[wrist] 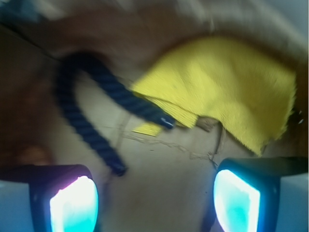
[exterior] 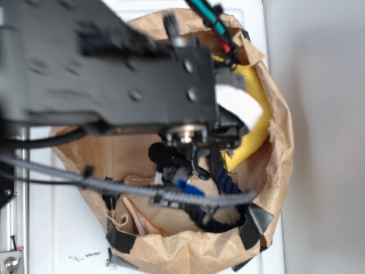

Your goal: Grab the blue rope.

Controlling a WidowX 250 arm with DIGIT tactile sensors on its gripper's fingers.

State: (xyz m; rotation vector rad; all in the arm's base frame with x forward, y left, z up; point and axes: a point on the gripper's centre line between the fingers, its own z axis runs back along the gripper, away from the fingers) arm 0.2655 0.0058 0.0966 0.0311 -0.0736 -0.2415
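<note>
The blue rope (wrist: 79, 113) is a dark navy twisted rope bent in an arch on the brown paper floor of a bag. One capped end (wrist: 166, 122) lies against the yellow cloth (wrist: 227, 92); the other end (wrist: 117, 169) lies just ahead of my left finger. My gripper (wrist: 154, 203) is open and empty, its glowing pads (wrist: 73, 205) wide apart over bare paper, short of the rope. In the exterior view the rope (exterior: 225, 182) shows below the arm; the fingers are hidden under the arm.
The brown paper bag (exterior: 279, 148) has a rolled, torn rim with black tape patches (exterior: 254, 224). The grey braided cable (exterior: 131, 188) crosses in front of the bag. Red and teal wires (exterior: 214, 17) run at the top. White surface lies around the bag.
</note>
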